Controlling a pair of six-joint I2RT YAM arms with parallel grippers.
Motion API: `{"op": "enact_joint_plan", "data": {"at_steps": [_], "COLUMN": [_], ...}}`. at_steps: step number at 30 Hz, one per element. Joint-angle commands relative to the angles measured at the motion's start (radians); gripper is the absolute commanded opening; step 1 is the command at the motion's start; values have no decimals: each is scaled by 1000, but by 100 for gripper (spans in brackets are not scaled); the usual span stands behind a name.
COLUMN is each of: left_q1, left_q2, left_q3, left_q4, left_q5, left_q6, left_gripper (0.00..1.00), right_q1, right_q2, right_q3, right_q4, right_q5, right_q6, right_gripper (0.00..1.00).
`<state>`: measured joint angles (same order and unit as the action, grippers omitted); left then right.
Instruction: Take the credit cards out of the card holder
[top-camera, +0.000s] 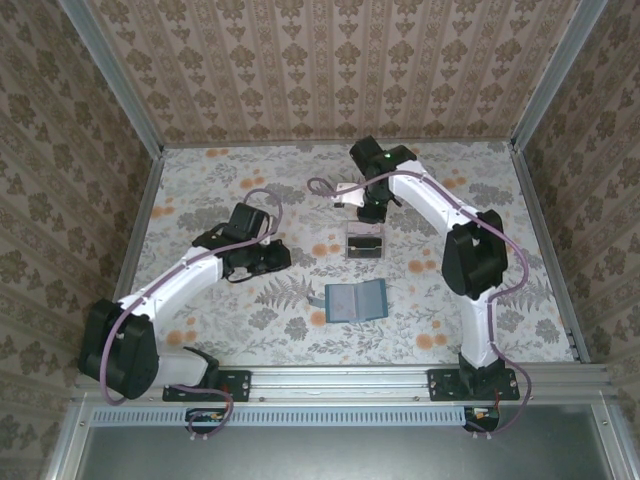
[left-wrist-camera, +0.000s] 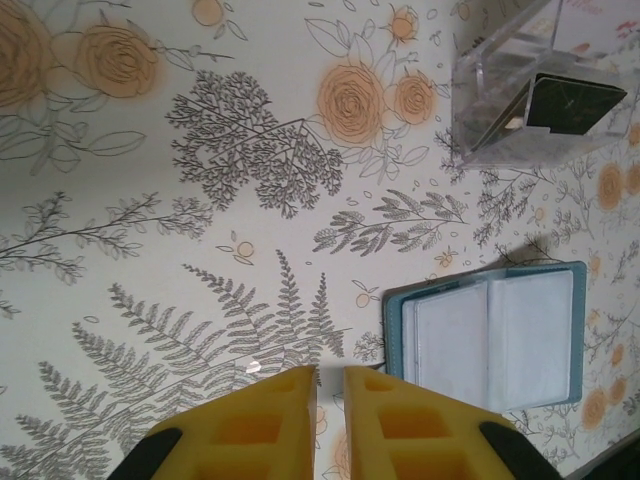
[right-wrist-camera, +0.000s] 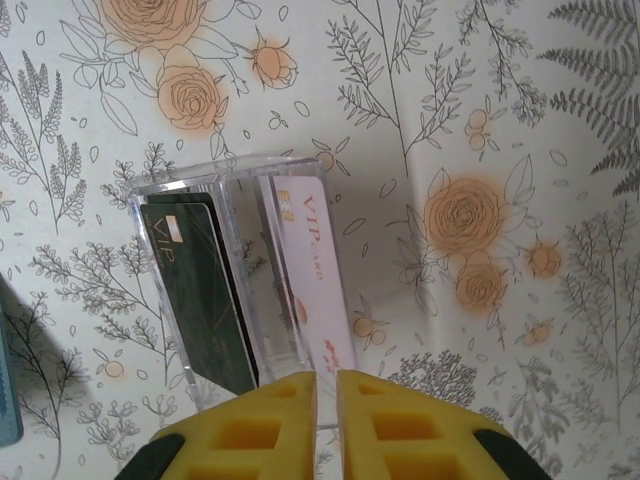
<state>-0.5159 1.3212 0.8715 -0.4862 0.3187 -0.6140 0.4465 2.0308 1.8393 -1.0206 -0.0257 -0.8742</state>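
The card holder (top-camera: 355, 300) lies open on the floral table, teal-edged with pale inner pockets (left-wrist-camera: 490, 335). Two credit cards stand in a clear plastic tray (top-camera: 366, 241): a dark one (right-wrist-camera: 200, 290) and a pale pinkish one (right-wrist-camera: 315, 270). My right gripper (right-wrist-camera: 327, 385) hangs just over the tray's far side. Its jaws are shut to a thin slit with nothing seen between them, and one end of the pink card sits right at the fingertips. My left gripper (left-wrist-camera: 330, 375) hovers over bare table left of the holder, shut and empty. The dark card (left-wrist-camera: 575, 100) is also in the left wrist view.
The clear tray (left-wrist-camera: 500, 110) stands just beyond the holder. Patterned walls with metal rails close the table on three sides. A sliver of the holder (right-wrist-camera: 5, 400) lies at the left edge of the right wrist view. Floral table (top-camera: 220, 180) stretches to the far left.
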Motion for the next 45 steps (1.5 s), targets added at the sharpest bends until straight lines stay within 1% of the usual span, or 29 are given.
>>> {"op": "enact_joint_plan", "data": {"at_steps": [1,4,8,14,15,17,19,21,26,30,35,41,45], "left_q1": [-25,-49,-83,-129,-136,-151,-166,-187,-255,-308,-350,-348,-350], "left_q2": [22,35,51,68,71,78,84,91,119,153,196,232,265], "left_q3": [36,42,43,36,36,35,35,41,41,24,3,-4,-2], "left_q4": [0,9,30,52,56,61,65,64,77,97,123,111,96], "left_q5": [-4,-9,-18,-32,-35,-41,-43,-48,-55,-56,-52,-57,-47], "left_q6": [-18,-25,-38,-59,-62,-70,-75,-84,-113,-137,-162,-170,-168], "left_gripper": [15,15,16,16,15,15,15,15,15,15,13,10,8], "right_q1": [13,18,31,50,52,54,55,58,60,66,76,87,91], "right_q2": [-133,-223,-334,-492,-513,-552,-585,-619,-688,-710,-722,-691,-667], "right_q3": [-123,-236,-360,-516,-534,-565,-593,-628,-693,-752,-852,-873,-878], "right_q4": [186,287,364,458,466,465,451,440,374,361,445,429,433], "right_q5": [-2,12,15,11,10,9,-34,-51,-144,-243,-358,-366,-370], "right_q6": [150,272,426,688,740,878,973,1073,1266,1370,1458,1458,1464], "right_gripper": [13,13,12,2,0,0,0,0,0,0,2,7,9]}}
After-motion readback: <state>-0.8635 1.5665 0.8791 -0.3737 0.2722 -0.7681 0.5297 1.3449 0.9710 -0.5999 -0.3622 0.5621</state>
